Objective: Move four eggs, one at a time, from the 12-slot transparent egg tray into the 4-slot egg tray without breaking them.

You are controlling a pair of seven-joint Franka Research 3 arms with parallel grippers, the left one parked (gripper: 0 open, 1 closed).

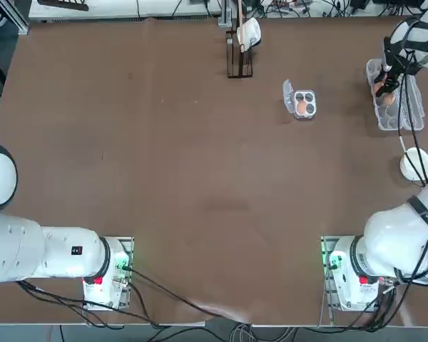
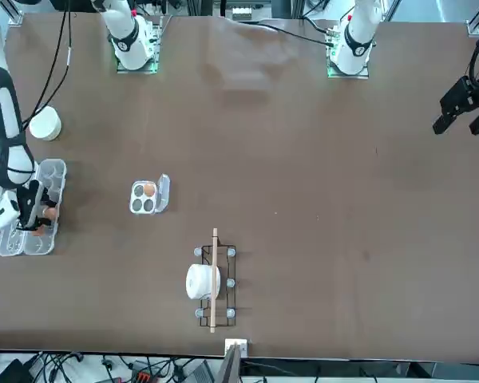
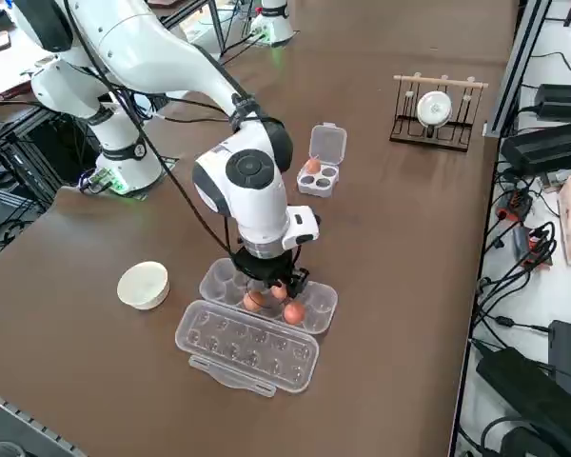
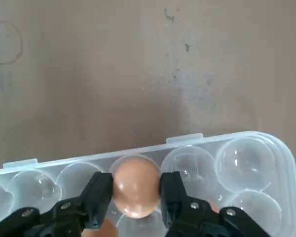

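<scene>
Eggshell is what sits between the fingers now: the right gripper (image 4: 136, 190) is pinching one orange-brown egg (image 4: 135, 185) on both sides while it sits low in a cup of the 12-slot transparent egg tray (image 4: 246, 158). From the right side, two more eggs (image 3: 293, 312) show in that carton close under the gripper, and the carton's clear lid (image 3: 247, 347) lies folded flat beside it. The 4-slot egg tray (image 1: 304, 104) stands well apart from the carton, further in across the table (image 1: 164, 178), with one egg in it (image 1: 301, 107) and three cups free.

The risks, as I judge them, come from the lift. Too hard a squeeze would crack the shell. A light, off-centre hold could let the smooth egg slide out partway to the small tray. Because the carton is light, a finger catching a cup wall might drag it upward and disturb the neighbouring eggs.
</scene>
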